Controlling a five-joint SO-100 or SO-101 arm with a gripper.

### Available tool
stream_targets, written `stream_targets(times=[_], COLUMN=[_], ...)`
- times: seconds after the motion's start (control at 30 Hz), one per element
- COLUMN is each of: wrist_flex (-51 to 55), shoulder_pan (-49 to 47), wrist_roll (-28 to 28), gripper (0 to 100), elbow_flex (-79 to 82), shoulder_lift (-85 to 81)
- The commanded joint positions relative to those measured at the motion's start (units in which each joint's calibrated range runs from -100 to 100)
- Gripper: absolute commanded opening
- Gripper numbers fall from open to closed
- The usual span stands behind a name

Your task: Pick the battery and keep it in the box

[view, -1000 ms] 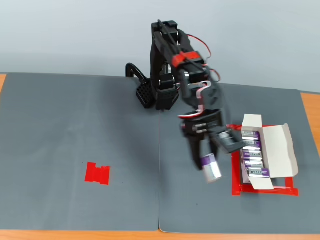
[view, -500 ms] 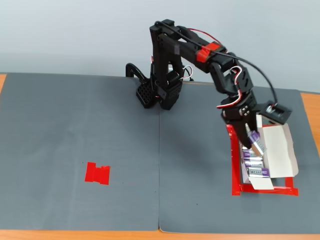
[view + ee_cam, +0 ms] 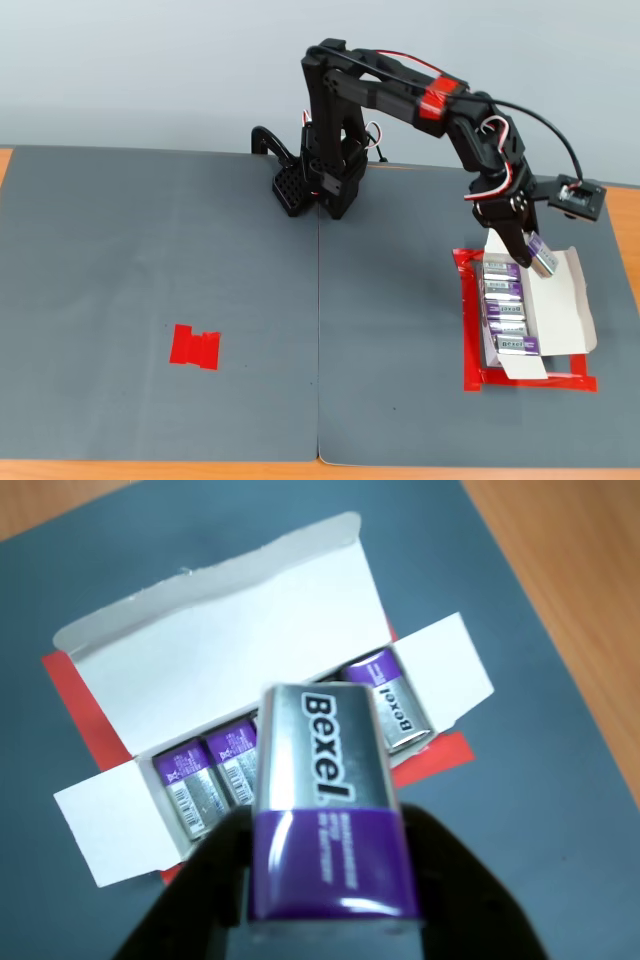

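Above the box (image 3: 530,300), near its far end as the fixed view shows it, the gripper (image 3: 530,255) holds the battery (image 3: 330,810) clear of the carton. In the wrist view the two dark fingers (image 3: 215,880) are closed against the battery's purple end, with its silver lettered body pointing toward the box. Other batteries (image 3: 205,780) already lie side by side in the box; no gap appears to remain in the row behind the held one, though that battery hides part of it. The carry looks finished and the placing step is in hand. Next, the arm should probably lower the battery onto that row, lined up with its neighbours, clear of the side flap (image 3: 230,650), before releasing.
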Motion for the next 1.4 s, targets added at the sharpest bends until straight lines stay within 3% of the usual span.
stream_targets(times=[0.0,0.63,1.23,1.37], wrist_flex=[-0.2,-5.2,-8.0,-8.0], shoulder_pan=[-0.3,0.1,0.0,-0.2], wrist_roll=[-0.6,-4.0,-4.0,-4.1], gripper=[11,12,12,18], elbow_flex=[1.0,0.7,0.7,0.0], shoulder_lift=[0.5,10.2,12.6,12.8])
